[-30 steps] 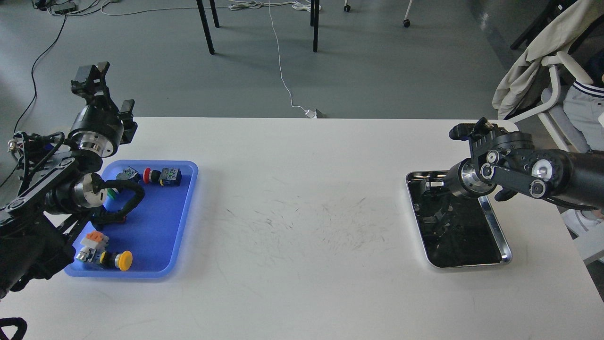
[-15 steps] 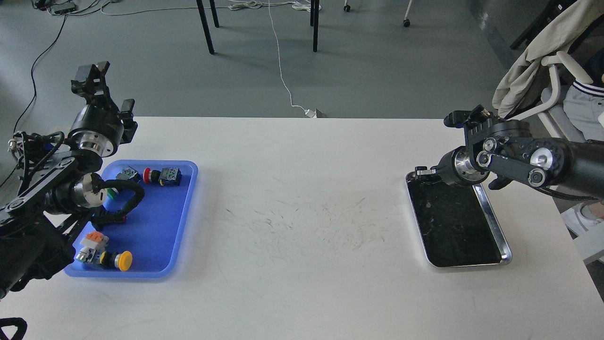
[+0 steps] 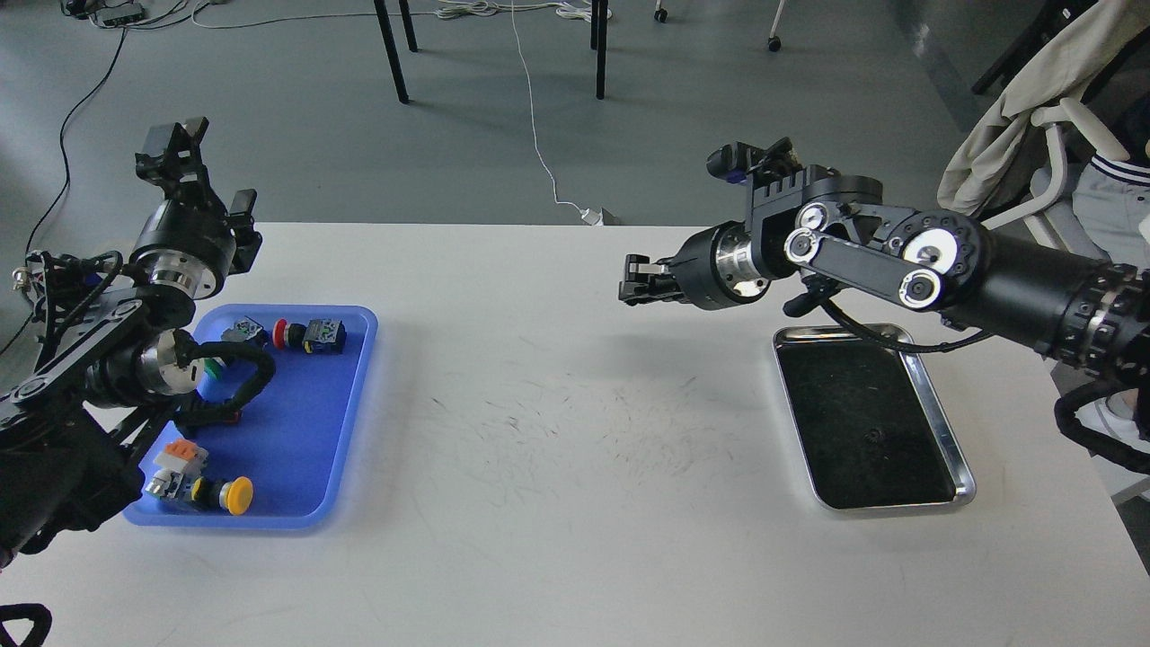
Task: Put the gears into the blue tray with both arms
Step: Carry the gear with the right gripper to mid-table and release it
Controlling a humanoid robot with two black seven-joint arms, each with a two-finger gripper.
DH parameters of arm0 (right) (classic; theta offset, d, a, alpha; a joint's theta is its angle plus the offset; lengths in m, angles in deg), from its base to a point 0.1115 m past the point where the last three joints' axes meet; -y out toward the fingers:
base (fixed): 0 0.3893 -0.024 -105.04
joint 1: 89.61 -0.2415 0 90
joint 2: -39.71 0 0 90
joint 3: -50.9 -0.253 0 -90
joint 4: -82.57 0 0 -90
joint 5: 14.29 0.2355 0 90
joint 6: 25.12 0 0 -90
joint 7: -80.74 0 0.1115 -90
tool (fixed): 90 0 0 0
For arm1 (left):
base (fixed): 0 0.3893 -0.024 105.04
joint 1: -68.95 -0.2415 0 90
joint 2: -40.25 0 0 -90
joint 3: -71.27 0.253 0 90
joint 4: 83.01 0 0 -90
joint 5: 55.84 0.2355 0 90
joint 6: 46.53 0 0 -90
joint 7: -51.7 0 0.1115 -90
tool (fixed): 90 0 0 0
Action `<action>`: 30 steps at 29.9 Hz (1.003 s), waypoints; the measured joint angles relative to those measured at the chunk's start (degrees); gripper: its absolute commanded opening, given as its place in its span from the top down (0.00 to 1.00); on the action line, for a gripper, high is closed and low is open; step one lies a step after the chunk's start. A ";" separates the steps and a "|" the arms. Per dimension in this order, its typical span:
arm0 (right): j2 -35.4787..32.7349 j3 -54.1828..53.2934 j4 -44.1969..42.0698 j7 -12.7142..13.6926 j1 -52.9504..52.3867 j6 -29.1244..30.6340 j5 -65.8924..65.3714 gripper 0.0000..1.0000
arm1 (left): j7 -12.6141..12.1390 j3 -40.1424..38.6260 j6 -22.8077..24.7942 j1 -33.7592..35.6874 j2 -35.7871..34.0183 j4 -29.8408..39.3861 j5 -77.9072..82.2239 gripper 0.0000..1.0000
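The blue tray lies at the table's left and holds several push-button switches; I make out no gears in it. My left gripper is raised behind the tray's far-left corner, its two fingers apart and empty. My right gripper hovers above the table's middle back, pointing left, well to the right of the blue tray. Its fingers are dark and close together; whether they hold a gear I cannot tell. One tiny dark speck in the steel tray may be a gear.
The shiny steel tray with a dark inside lies at the table's right, under my right forearm. In the blue tray are red-capped and yellow-capped switches. A chair with cloth stands off the back right corner.
My right gripper rose out of the steel tray and swung far left to above the table's middle back. The left arm has not moved.
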State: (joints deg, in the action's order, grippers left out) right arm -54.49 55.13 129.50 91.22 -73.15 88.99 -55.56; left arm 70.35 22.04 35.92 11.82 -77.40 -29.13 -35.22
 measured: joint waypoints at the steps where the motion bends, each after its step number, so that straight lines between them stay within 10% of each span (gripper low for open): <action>1: 1.96 -0.36 -1.38 -0.16 0.98 -0.63 0.26 0.99 | 0.00 0.00 0.01 0.00 -0.03 0.00 -0.11 0.02; 30: 4.22 -0.92 2.93 -1.73 15.21 -7.86 8.04 0.82 | 0.08 -0.12 -0.01 0.00 -0.55 0.00 -0.40 0.02</action>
State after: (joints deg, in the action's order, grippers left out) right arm -50.26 54.20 132.43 89.49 -57.94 81.13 -47.52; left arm 70.44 21.92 35.91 11.82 -77.95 -29.14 -35.63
